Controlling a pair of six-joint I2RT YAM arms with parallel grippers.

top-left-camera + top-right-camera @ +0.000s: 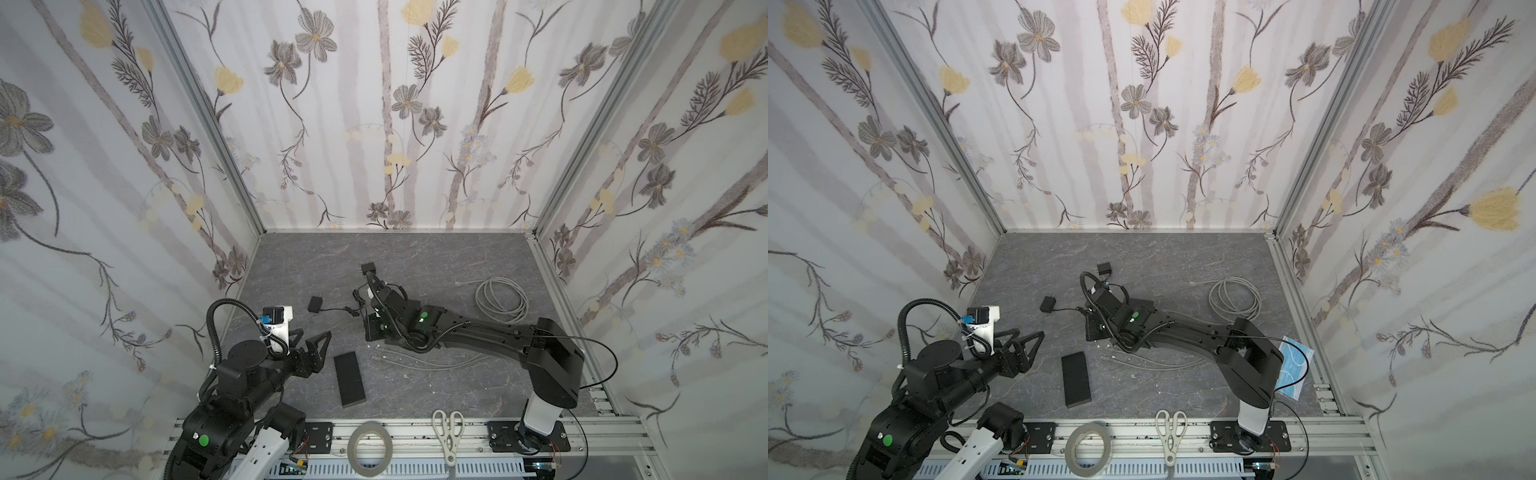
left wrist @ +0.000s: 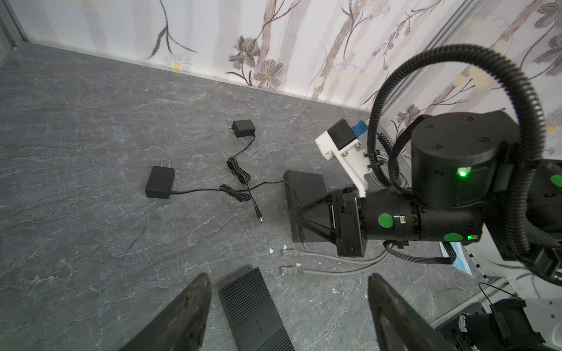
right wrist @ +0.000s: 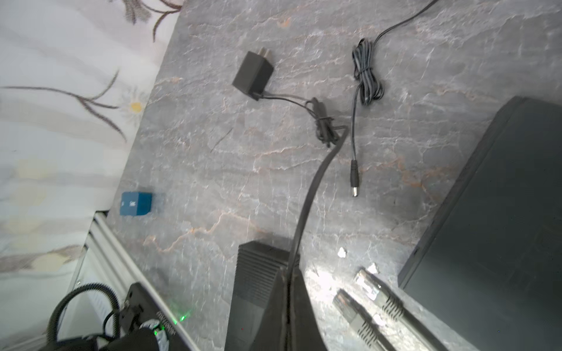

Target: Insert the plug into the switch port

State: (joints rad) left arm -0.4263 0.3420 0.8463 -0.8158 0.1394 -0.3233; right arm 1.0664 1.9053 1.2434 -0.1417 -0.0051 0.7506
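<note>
- Plug (image 3: pixel 353 179): short black barrel with a metal tip, on a thin black lead with a tied bundle. It lies loose on the grey counter (image 3: pixel 243 182), near the smooth black switch (image 3: pixel 486 228) but apart from it.
- Right claw (image 3: pixel 287 272): clenched on a black adapter cord (image 3: pixel 316 182) that runs from a wall adapter (image 3: pixel 252 74). That cord's own plug end cannot be seen.
- Left claw (image 2: pixel 289 281): released, jaws wide, above a ribbed switch (image 2: pixel 252 316).
- Network cable ends (image 2: pixel 292 252): two, grey, beside the smooth switch.
</note>
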